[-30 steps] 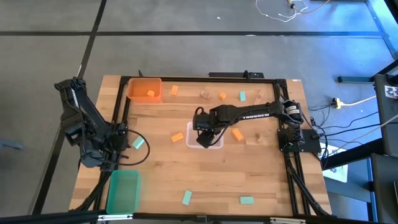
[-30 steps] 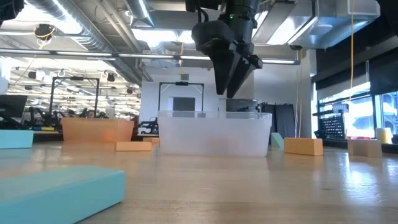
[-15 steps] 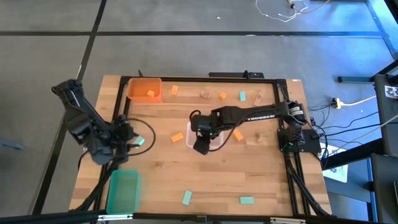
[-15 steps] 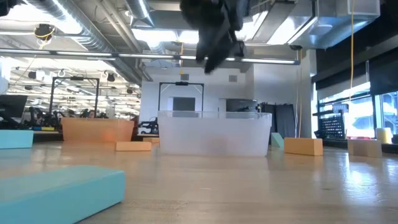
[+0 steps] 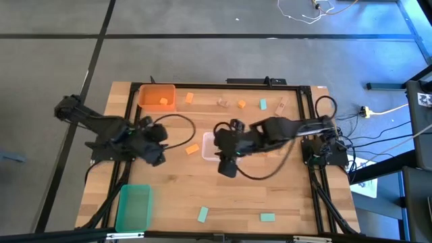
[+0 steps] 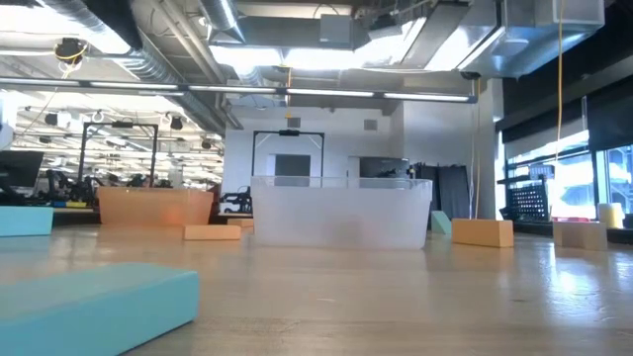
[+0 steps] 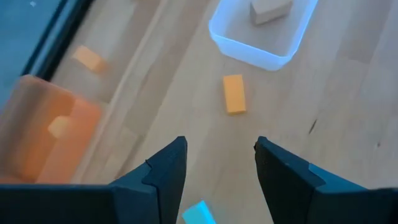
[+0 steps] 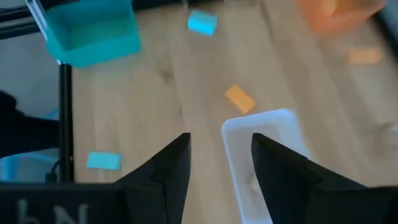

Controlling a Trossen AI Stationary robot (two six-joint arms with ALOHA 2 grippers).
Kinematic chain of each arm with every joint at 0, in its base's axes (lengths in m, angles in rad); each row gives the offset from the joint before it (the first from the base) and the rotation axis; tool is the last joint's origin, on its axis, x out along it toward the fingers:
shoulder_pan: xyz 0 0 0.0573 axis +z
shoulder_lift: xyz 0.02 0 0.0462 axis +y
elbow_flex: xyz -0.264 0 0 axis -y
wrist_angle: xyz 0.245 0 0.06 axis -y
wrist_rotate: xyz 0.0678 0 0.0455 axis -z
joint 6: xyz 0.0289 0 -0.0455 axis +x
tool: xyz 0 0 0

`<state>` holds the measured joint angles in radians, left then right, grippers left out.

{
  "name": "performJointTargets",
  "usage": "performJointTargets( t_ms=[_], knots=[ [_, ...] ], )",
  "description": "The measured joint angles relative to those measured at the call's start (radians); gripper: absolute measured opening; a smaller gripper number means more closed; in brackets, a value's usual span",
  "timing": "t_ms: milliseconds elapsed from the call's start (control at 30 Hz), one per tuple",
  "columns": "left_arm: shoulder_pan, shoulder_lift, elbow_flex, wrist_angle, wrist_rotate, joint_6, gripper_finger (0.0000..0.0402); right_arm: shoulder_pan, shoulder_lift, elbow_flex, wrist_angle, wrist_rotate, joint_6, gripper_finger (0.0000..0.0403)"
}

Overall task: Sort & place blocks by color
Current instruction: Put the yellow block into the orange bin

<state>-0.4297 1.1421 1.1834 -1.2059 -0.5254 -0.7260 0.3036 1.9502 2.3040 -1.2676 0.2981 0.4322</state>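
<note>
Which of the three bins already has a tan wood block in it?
The clear bin at the table's middle holds a tan block. The orange bin holds an orange block, and the green bin looks empty.

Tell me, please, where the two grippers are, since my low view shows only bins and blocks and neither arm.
Observer: The right gripper hangs over a corner of the clear bin, open and empty.
Operator: Thank you. And the left one?
Observer: The left gripper hovers open and empty over a mint block, to the left of the clear bin.
Operator: Could you say whether anything lies in the clear bin?
Observer: Yes, one tan block; the left wrist view looks down into the bin and shows it.
</note>
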Motion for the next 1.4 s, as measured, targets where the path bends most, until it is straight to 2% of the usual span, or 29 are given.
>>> performJointTargets(
  t_ms=[67,167,233,400,667,900,1000,1100,1400],
  knots=[
    [0.061,0.025,-0.017,0.075,0.071,0.076,0.0179,0.032,-0.002,0.055,-0.029,0.063,0.005,0.0168],
    [0.147,0.056,-0.064,0.190,0.196,0.178,0.0179,0.077,-0.051,0.027,-0.024,0.124,0.003,0.0168],
    [0.198,0.075,-0.107,0.254,0.241,0.232,0.0179,0.100,-0.073,0.025,-0.043,0.159,0.034,0.0168],
    [0.292,0.089,-0.264,0.437,0.259,0.380,0.0179,0.159,-0.104,0.025,-0.069,0.246,0.061,0.0168],
    [0.390,0.090,-0.557,0.875,0.301,0.531,0.0179,0.206,-0.115,0.024,-0.077,0.251,0.049,0.0168],
    [0.405,0.089,-0.691,1.076,0.313,0.483,0.0179,0.206,-0.115,0.024,-0.114,0.269,0.052,0.0168],
    [0.405,0.089,-0.720,1.139,0.314,0.401,0.0179,0.206,-0.114,0.024,-0.125,0.272,0.031,0.0168],
    [0.405,0.104,-0.737,1.164,0.312,0.344,0.0179,0.206,-0.114,0.024,-0.125,0.272,0.007,0.0168],
    [0.402,0.233,-0.739,1.289,0.326,0.366,0.0179,0.206,-0.114,0.024,-0.125,0.272,-0.043,0.0168]
  ],
)
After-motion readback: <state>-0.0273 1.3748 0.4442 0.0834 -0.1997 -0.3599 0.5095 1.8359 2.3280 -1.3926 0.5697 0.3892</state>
